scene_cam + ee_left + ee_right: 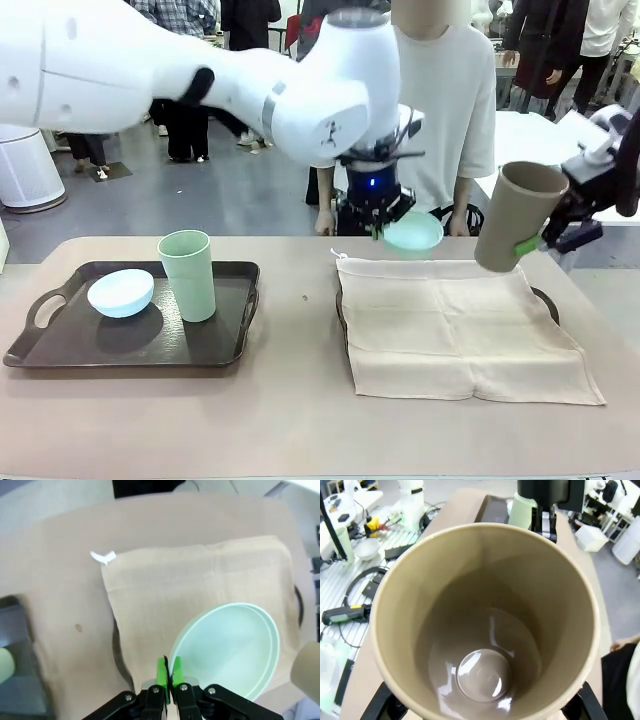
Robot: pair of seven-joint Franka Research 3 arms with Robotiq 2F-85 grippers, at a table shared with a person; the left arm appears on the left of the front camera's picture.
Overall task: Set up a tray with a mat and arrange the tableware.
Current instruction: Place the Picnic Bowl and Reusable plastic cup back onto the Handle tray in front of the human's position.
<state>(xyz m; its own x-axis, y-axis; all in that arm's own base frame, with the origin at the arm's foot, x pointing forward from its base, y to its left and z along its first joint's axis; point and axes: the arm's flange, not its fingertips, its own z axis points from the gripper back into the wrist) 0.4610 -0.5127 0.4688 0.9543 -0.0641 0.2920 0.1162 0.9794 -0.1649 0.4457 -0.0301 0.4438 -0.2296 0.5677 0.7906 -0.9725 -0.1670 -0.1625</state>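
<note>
Left jaws: pressing together on the rim of the mint green bowl (235, 650), the two green pads (161, 670) pinching its edge.
Mint green bowl: one, hanging tilted over the far edge of the mat (450, 325), near the middle of the table (200, 420).
Right jaws: spreading to the width of the brown-tan cup (515, 215) and gripping its wall.
Brown-tan cup: one, empty, hanging tilted in the air above the mat's far right corner.
Mat: one beige cloth, lying flat over the right tray (548, 300), whose dark rim is showing at both sides.
Left tray (60, 290): carrying one pale blue bowl (121, 291) and one pale green cup (188, 275), the cup standing upright just beside the bowl.
Count: two bowls, two cups, two trays, one mat.
Person (445, 100): standing at the far side, behind the mint green bowl.
</note>
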